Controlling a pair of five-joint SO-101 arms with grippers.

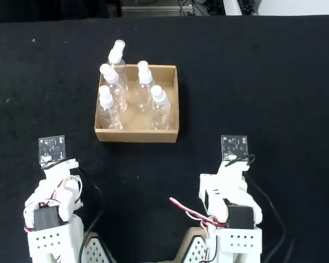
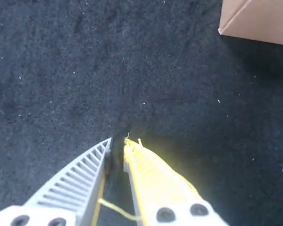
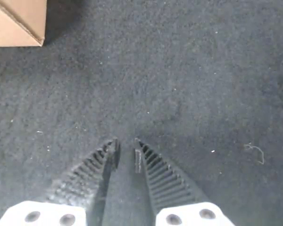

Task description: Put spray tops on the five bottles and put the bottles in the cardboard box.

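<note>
Bottles (image 1: 159, 109), five in all, stand upright in the cardboard box (image 1: 137, 134) at the middle of the black counter (image 1: 263, 82). Each one wears a white spray top (image 1: 144, 71), and the bottle at the far left corner rises past the rim. Well apart from the box, the left arm (image 1: 52, 186) and the right arm (image 1: 230, 192) sit at the near edge. The left fingers (image 2: 151, 179) are closed on nothing, tips almost touching over bare counter. The right fingers (image 3: 165, 183) are likewise drawn together and empty, with a thin gap between them.
</note>
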